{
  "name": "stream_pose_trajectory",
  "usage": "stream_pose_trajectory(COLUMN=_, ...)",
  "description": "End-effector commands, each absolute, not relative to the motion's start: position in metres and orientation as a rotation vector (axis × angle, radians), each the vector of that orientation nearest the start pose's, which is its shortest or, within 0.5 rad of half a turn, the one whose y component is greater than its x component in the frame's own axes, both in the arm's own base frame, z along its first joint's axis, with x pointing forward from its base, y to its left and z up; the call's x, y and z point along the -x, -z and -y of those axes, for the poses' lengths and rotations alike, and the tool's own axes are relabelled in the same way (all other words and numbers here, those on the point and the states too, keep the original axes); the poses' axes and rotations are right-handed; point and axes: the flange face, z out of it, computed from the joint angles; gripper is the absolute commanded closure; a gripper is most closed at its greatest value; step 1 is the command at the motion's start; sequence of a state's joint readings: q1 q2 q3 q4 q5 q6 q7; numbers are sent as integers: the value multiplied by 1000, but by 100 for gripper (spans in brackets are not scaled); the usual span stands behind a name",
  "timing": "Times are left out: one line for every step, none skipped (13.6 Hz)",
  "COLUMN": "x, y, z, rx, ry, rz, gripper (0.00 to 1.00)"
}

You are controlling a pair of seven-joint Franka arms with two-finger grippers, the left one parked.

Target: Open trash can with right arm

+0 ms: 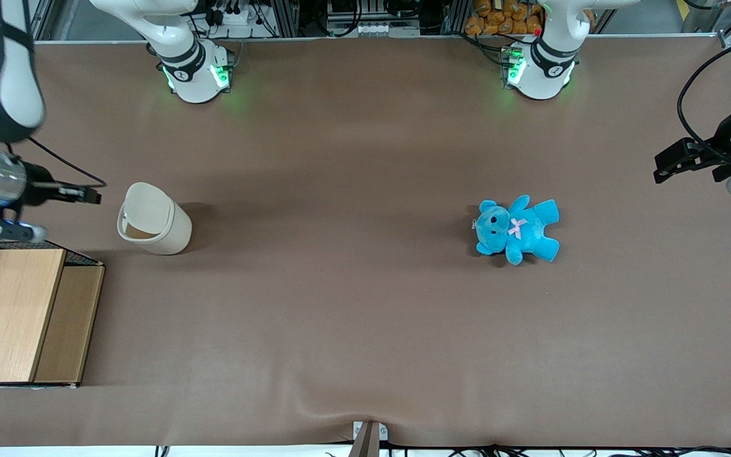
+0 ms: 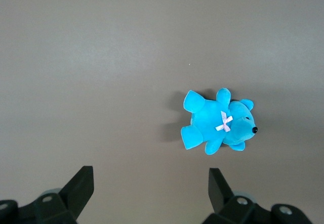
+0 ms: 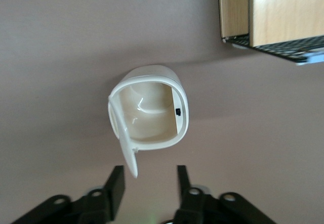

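The cream-white trash can (image 1: 172,235) stands on the brown table toward the working arm's end. Its flip lid (image 1: 148,204) is raised, and the hollow inside shows. In the right wrist view the trash can (image 3: 152,77) shows its open mouth, and the lid (image 3: 124,143) stands up on edge at the rim. My right arm's gripper (image 1: 91,193) hovers beside the can, farther toward the table's end, and does not touch it. In the wrist view the gripper (image 3: 150,177) is open and empty. The lid's tip lies near one finger (image 3: 116,181).
A wood-panelled wire crate (image 1: 23,311) stands nearer the front camera than the gripper and shows in the right wrist view (image 3: 283,11). A blue teddy (image 1: 518,230) lies toward the parked arm's end and shows in the left wrist view (image 2: 217,124).
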State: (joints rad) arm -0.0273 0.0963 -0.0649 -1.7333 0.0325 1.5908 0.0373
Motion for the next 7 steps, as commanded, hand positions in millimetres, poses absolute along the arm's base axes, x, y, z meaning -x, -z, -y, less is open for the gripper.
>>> stream_pose_trajectory(x=-561, y=-557, z=54, rx=3095, ry=-284, rz=-149, gripper=0)
stream_pose_trajectory(x=-559, y=-576, z=53, rx=3098, ry=-267, rz=-145, gripper=0)
stream_pose_trajectory(x=-558, y=-589, z=53, rx=3101, ry=-253, rz=-147, gripper=0)
stream_pose_trajectory(x=-555, y=-602, z=54, rx=3103, ry=-227, rz=-148, gripper=0)
stream_pose_trajectory(x=-549, y=-617, z=54, rx=3105, ry=-192, rz=-148, gripper=0)
stream_pose_trajectory(x=-541, y=-630, z=53, rx=3106, ry=-163, rz=-145, gripper=0)
stream_pose_trajectory(x=-535, y=-638, z=51, rx=3106, ry=-158, rz=-142, gripper=0)
